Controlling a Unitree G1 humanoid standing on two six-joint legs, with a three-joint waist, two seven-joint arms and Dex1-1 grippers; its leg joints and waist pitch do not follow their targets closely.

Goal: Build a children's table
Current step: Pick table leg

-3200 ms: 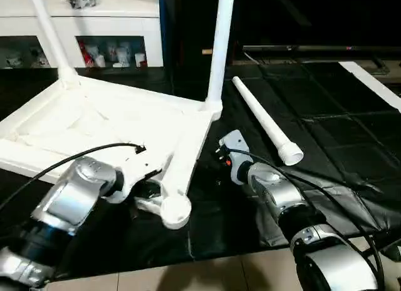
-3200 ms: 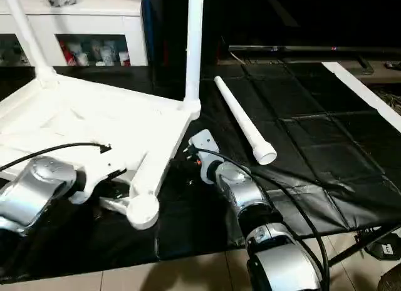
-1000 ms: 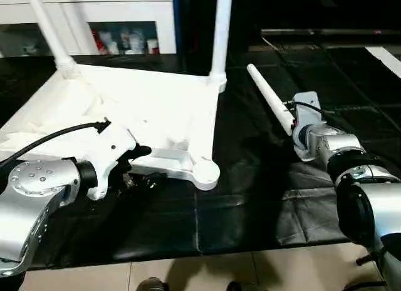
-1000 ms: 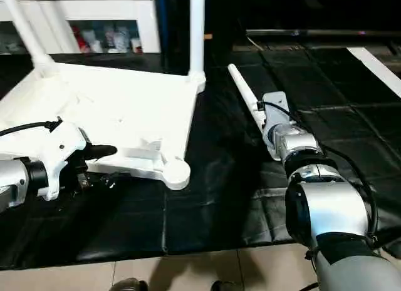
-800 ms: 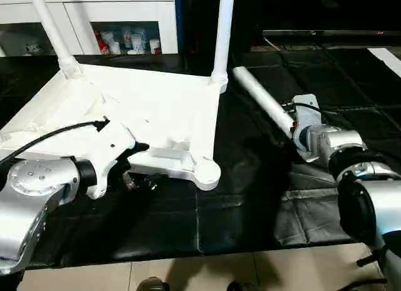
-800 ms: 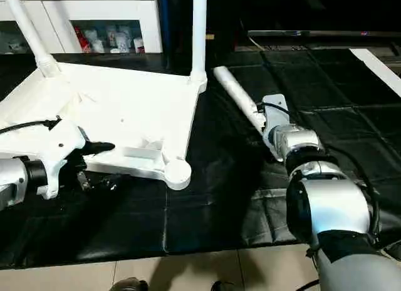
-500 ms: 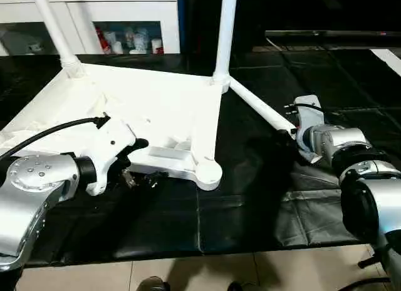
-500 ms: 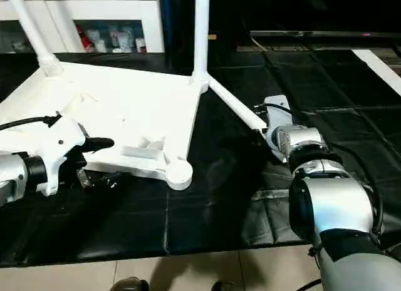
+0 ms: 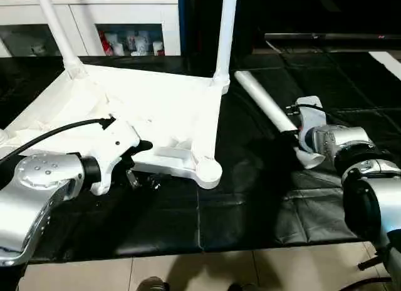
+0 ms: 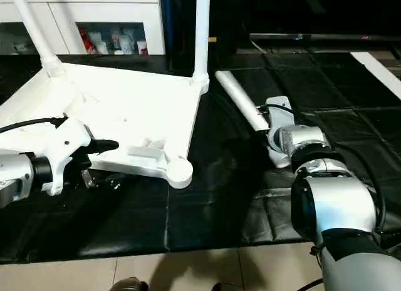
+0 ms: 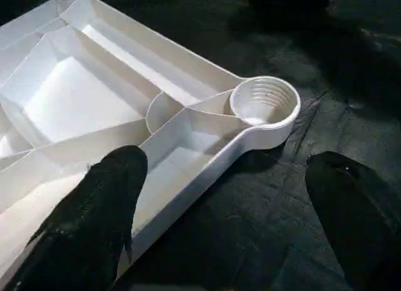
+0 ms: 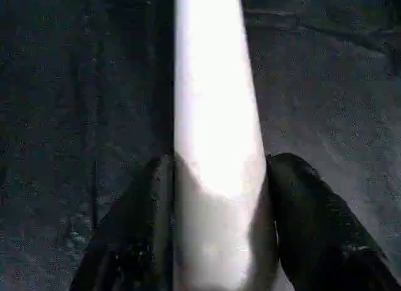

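- The children's table (image 9: 144,109) lies upside down on the black mat (image 9: 250,197), its ribbed underside facing up. Take it as your landmark.
- Two legs stand screwed in at the table's far corners, the far-left leg (image 9: 56,28) and the far-right leg (image 9: 225,28).
- Change: earlier the loose leg (image 9: 263,103) lay flat on the mat to the table's right, untouched. Now your right gripper (image 12: 213,197) has closed onto it, fingers (image 12: 301,197) pressed against either side, and the leg's far end has swung in toward the table's far-right corner.
- Meaning: judged from this, you have the third leg in hand. It must next be carried to the empty threaded socket (image 11: 263,103) at the table's near-right corner.
- Your left gripper (image 11: 219,197) hovers at the table's near edge with its jaws wide apart, one finger (image 11: 106,197) over the rib and the other over the mat. It holds nothing.
- Containers: behind the table stands a white glass-door cabinet (image 9: 125,22), with small items on its shelf too small to identify. The socket is empty.
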